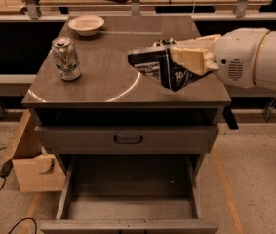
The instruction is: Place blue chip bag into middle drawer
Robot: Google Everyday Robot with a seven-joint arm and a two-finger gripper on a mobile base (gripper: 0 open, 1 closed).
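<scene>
The tool (pixel 179 60) reaches in from the right at the end of a white arm (pixel 254 57). It sits above the right part of the counter (pixel 103 79), and its cream-coloured fingers (pixel 193 57) are clenched on the blue chip bag (pixel 158 69).

The bag hangs in the air over the counter top, near the counter's front right area and clear of the surface. It is a small, crinkled foil packet, dark blue to almost black. White printed patches with dark lettering cover its left part, and there is a pale mark near the fingers. It is tilted, with its upper edge running roughly level towards the left and its lower corner pointing down towards the near edge of the counter. The tool grips it at its right end.

On the left of the counter, well apart from the bag, a silver-green soda can (pixel 66 58) stands upright. A pale bowl (pixel 86 24) sits farther back.

Below the counter top is a closed grey drawer front (pixel 128 139) with a black loop handle. Beneath that, the middle drawer (pixel 130 206) is pulled out towards the near side, showing a flat grey floor and slanted side rails. A cardboard box (pixel 32 169) stands on the floor just left of the drawer.
</scene>
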